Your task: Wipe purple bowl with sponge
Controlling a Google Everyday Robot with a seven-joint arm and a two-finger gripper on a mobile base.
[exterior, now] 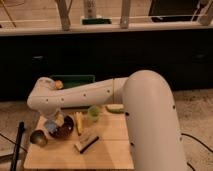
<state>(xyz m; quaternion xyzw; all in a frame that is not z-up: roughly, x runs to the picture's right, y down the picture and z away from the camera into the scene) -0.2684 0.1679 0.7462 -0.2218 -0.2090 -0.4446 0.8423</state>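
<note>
The purple bowl (64, 130) sits at the left of the wooden table (107, 152), dark and glossy. My gripper (53, 122) hangs from the white arm's bent joint (42, 97) and reaches down onto the bowl's left rim. It is shut on the sponge (51, 126), a small light blue pad that rests against the bowl's left inner edge. The gripper covers part of the bowl's rim.
A metallic grey cup (38, 138) stands left of the bowl. A tan block with a black side (86, 142) lies in front. A yellow piece (78, 124), a green cup (93, 113) and a green slice (115, 107) sit behind, and a green tray (75, 80) further back. The arm's big white body (150, 125) covers the table's right side.
</note>
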